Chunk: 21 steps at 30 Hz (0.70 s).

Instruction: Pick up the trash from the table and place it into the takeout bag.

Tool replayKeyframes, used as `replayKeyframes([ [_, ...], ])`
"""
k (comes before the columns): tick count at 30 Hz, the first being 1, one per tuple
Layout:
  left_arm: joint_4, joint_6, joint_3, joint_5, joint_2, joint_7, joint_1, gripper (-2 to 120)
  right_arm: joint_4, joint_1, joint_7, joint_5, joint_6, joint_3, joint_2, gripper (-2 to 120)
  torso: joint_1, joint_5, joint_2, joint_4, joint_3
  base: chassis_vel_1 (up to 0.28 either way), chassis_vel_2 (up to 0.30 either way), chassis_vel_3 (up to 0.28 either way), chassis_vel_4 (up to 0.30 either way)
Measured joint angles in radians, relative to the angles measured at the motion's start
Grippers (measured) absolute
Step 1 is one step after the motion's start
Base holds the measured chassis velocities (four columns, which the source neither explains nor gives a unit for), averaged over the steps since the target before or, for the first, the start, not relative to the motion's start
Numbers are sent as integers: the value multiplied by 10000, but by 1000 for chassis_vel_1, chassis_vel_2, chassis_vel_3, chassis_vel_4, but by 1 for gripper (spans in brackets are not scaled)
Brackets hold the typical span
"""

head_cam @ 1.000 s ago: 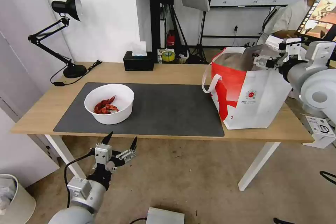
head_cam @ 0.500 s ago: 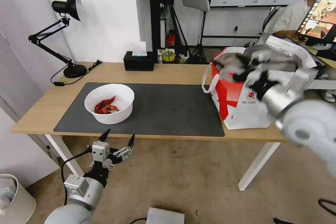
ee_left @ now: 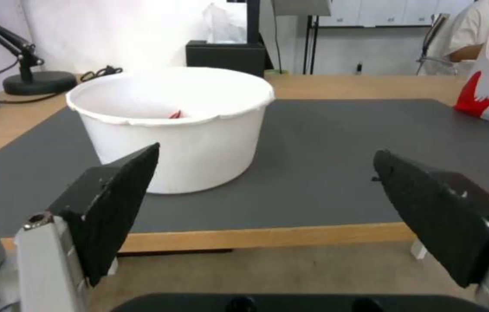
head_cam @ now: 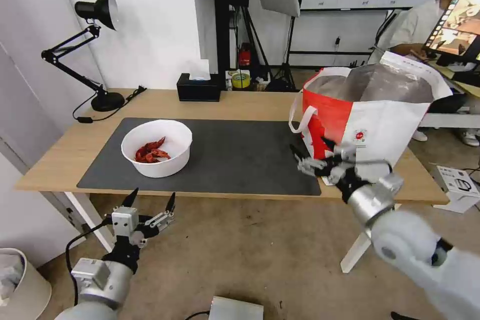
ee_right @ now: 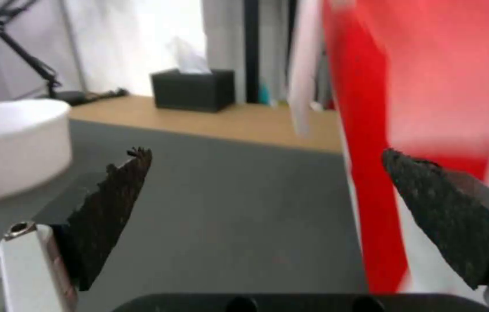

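Note:
The trash I see is a white round bowl holding red crayfish shells, on the left part of the dark grey mat on the table. The red-and-white takeout bag stands open at the table's right end. My left gripper hangs open in front of the table's front edge, in front of the bowl; between its fingers there is nothing. Open and empty, my right gripper is low over the mat's right front corner, beside the bag.
A black desk lamp and a black tissue box stand along the table's back edge. A pale waste bin sits on the floor at the left. Behind the bag, a person sits at another desk.
My right arm has swung down from above the bag's mouth to the mat's right front corner. My left gripper has moved a little to the left.

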Motion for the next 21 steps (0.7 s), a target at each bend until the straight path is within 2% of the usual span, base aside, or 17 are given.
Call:
replayKeyframes([
  [9, 105, -38, -41, -151, 231, 0, -118, 100, -83, -1661, 534, -1423, 583, 532, 992, 100, 0, -3, 0, 2, 0, 0, 0, 0, 0],
  [21, 211, -48, -19, -223, 293, -15, -231, 100, 106, -1900, 764, -1496, 576, 539, 1006, 100, 1, -3, 0, 2, 0, 0, 0, 0, 0],
])
